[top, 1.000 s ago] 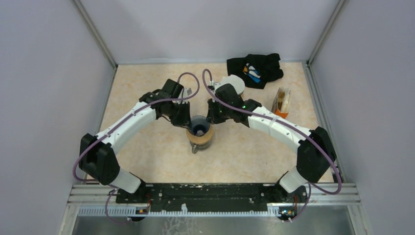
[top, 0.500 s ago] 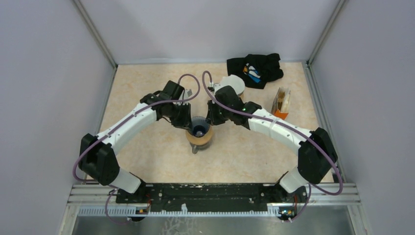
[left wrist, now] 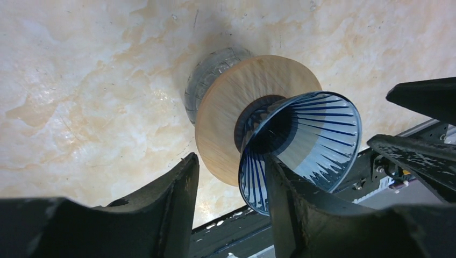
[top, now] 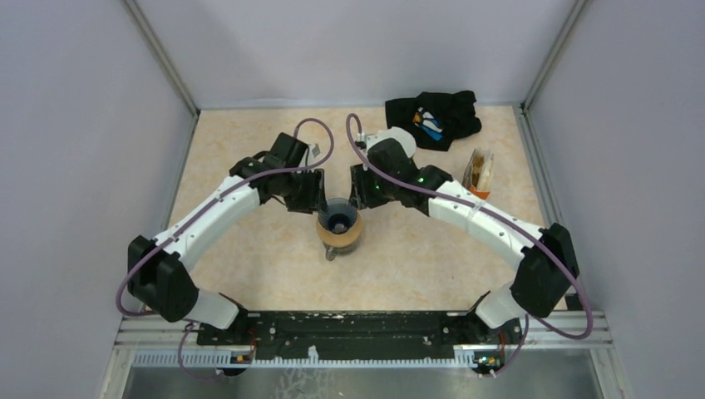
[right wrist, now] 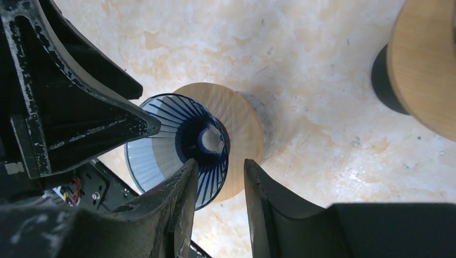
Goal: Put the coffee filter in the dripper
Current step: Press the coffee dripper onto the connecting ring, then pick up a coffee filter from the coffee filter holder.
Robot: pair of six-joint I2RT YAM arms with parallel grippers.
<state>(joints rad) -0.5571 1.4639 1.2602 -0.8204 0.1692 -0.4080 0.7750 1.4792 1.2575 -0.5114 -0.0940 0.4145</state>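
The dripper [top: 339, 220], a blue-ribbed clear cone [left wrist: 322, 115] on a round wooden collar [left wrist: 226, 107], stands on a glass carafe at mid-table. No coffee filter lines the cone's inner wall [left wrist: 309, 156]. My left gripper [top: 319, 198] is at the cone's left rim, open [left wrist: 230, 161], with the rim's edge in the gap and one finger against the cone. My right gripper [top: 357, 194] is at the right rim, also open [right wrist: 221, 163], straddling the rim without pinching it.
A black cloth [top: 432, 119] lies at the back right, with an orange packet [top: 478, 172] in front of it. A wooden-topped black object [right wrist: 419, 64] stands just behind the right gripper. Grey walls enclose the table on three sides.
Both grippers have opened from a shut pinch at the cone's rim. The arms have shifted slightly; the dripper has stayed in place.
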